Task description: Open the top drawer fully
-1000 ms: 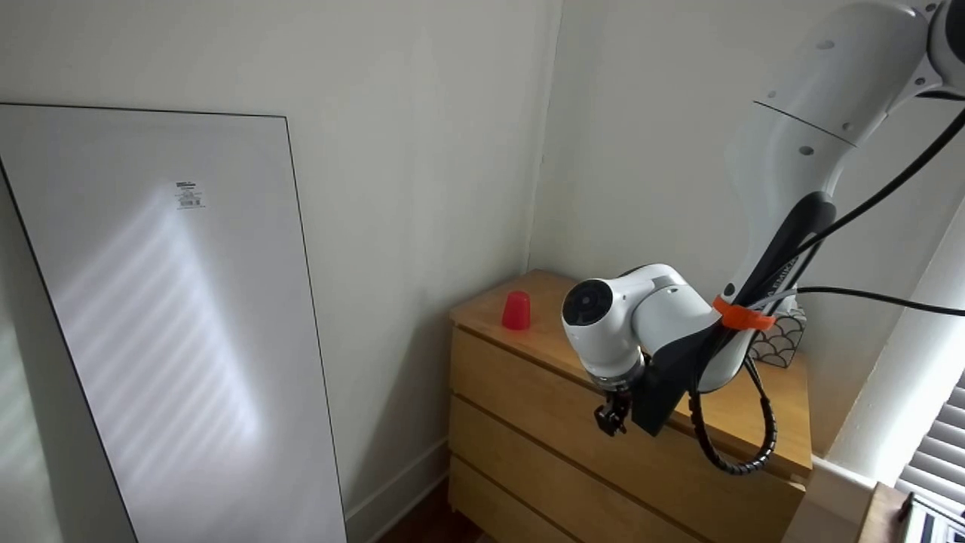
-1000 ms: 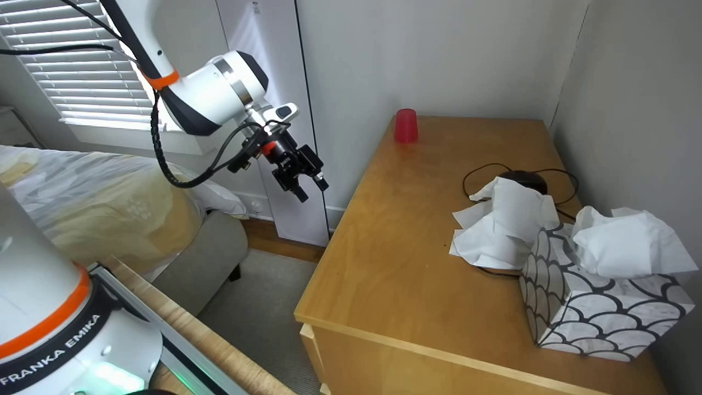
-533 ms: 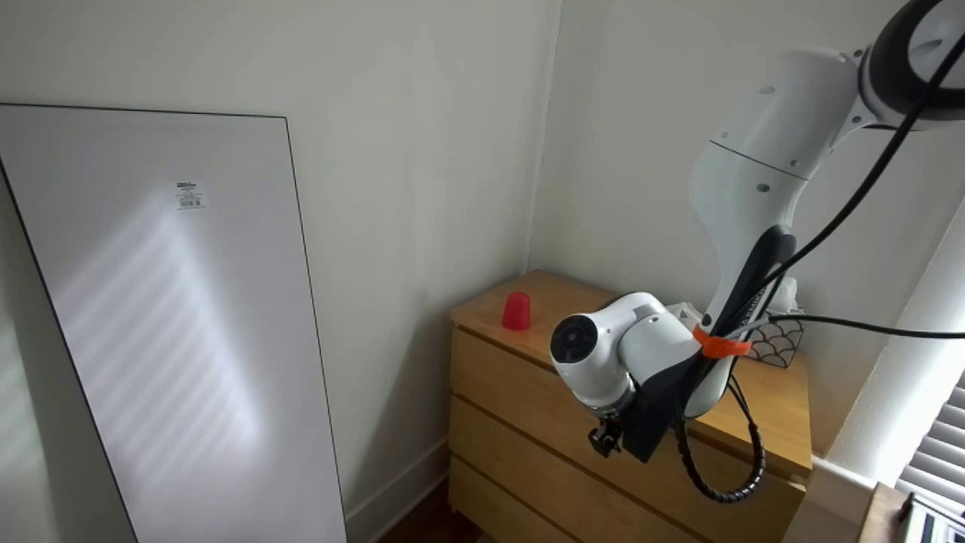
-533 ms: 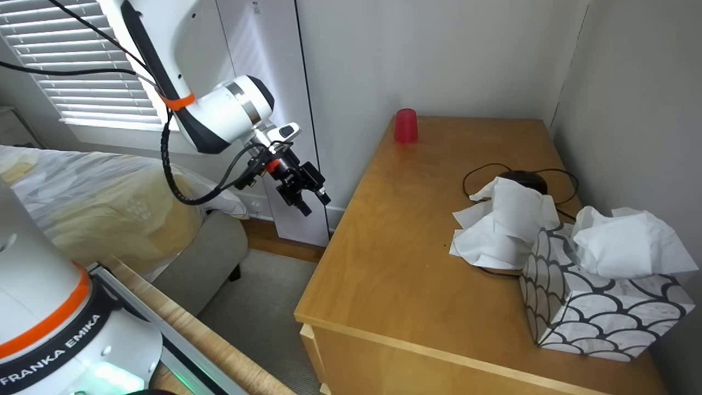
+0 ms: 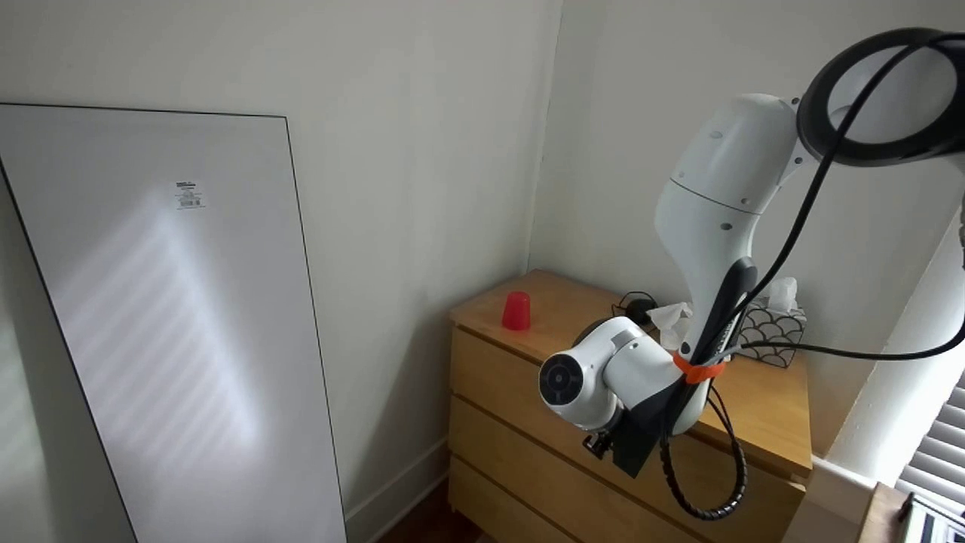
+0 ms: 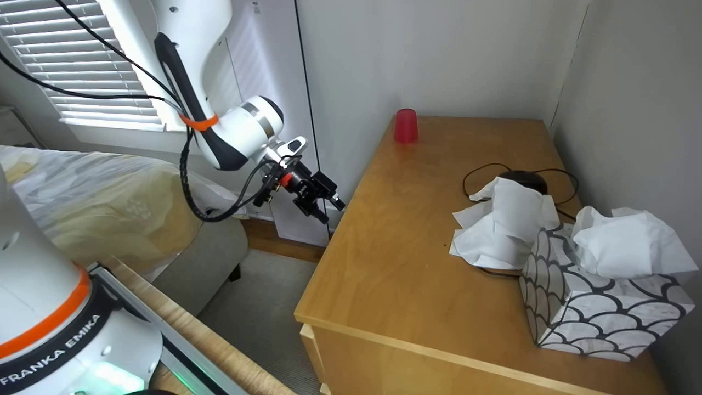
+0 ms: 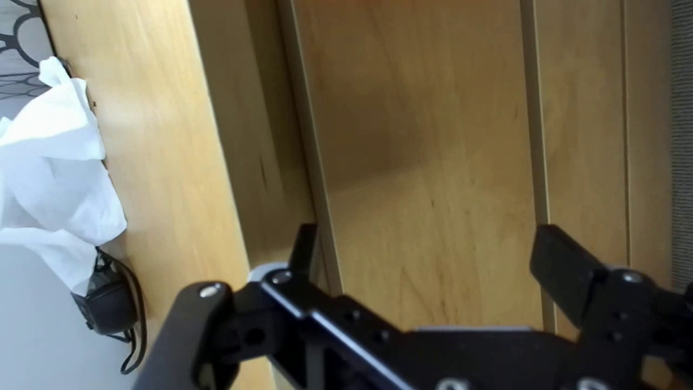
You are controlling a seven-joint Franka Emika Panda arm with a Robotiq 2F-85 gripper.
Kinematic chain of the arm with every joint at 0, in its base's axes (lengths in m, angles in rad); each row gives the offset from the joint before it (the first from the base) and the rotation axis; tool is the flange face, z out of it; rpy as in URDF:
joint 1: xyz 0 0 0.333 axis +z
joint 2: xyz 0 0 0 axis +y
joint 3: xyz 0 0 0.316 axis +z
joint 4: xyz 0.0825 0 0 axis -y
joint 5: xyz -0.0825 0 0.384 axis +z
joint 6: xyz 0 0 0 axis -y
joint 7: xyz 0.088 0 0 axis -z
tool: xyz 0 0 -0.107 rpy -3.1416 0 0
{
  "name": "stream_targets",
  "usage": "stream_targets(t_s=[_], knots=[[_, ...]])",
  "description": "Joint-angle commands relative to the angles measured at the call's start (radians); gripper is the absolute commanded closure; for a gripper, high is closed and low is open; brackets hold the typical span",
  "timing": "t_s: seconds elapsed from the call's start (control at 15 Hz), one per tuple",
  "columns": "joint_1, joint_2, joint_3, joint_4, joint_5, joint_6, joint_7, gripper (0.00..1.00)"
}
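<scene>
The top drawer (image 5: 494, 373) is the uppermost wide flat oak front of the dresser (image 6: 384, 263). In the wrist view the top drawer (image 7: 433, 135) fills the middle, its upper edge standing out beside a shadowed recess under the dresser top. I cannot tell whether it is slightly pulled out. My gripper (image 6: 332, 213) is open and empty, pointing down in front of the dresser. In the wrist view my gripper (image 7: 427, 235) has one finger over the drawer's upper edge and the other over the gap to the second drawer. No contact shows. The arm mostly hides it in an exterior view.
A red cup (image 6: 406, 126) stands on the dresser top. Crumpled tissues (image 6: 499, 225), a black device (image 6: 524, 181) with a cable and a patterned tissue box (image 6: 603, 312) are there too. A white panel (image 5: 181, 302) leans on the wall. A bed (image 6: 109, 203) stands behind the arm.
The arm has moved down and nearer to the dresser's front, with the open gripper going lower and slightly right in an exterior view. The dresser and the things on it have not moved.
</scene>
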Motion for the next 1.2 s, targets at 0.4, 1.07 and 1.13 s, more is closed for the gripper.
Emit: stream_targets(t_s=[0.4,1.07,1.13], knots=[[0.025,0.152,0.023,0.102,-0.116,-0.163,0.086,0.00],[0.016,0.203,0.027,0.147,-0.188,-0.198,0.085,0.00],[0.013,0.203,0.029,0.147,-0.188,-0.201,0.080,0.00]])
